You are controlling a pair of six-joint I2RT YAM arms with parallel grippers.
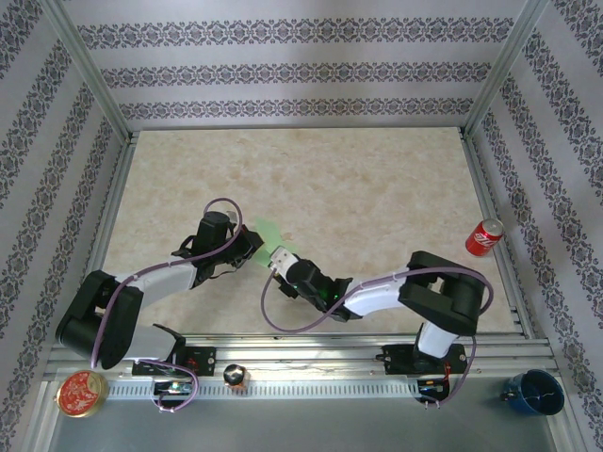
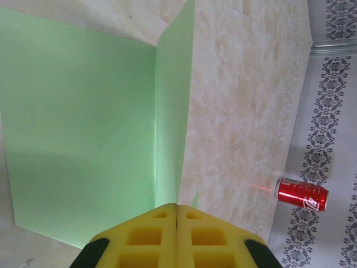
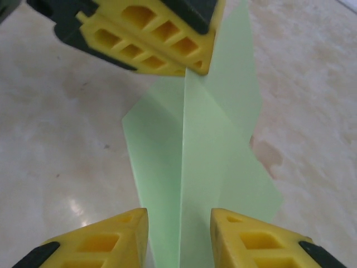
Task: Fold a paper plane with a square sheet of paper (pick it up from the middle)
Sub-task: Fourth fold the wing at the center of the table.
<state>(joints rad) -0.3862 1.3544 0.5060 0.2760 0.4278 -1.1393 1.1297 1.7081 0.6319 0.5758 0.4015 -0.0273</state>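
Item: paper (image 1: 267, 233), mid-table, pinched into 1 centre ridge; I judge only fold 1 started, nose and wings left. My left gripper (image 2: 177, 207) is clamped on the ridge; right gripper (image 3: 179, 223) jaws narrowly apart, astride it.

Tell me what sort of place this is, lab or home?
Most likely a lab test cell, not a home: an aluminium frame boxes in the table, patterned wall panels line it, and a left arm and right arm are bolted to a rail at the near edge.

Paper (image 2: 78, 134) cropped at left edge
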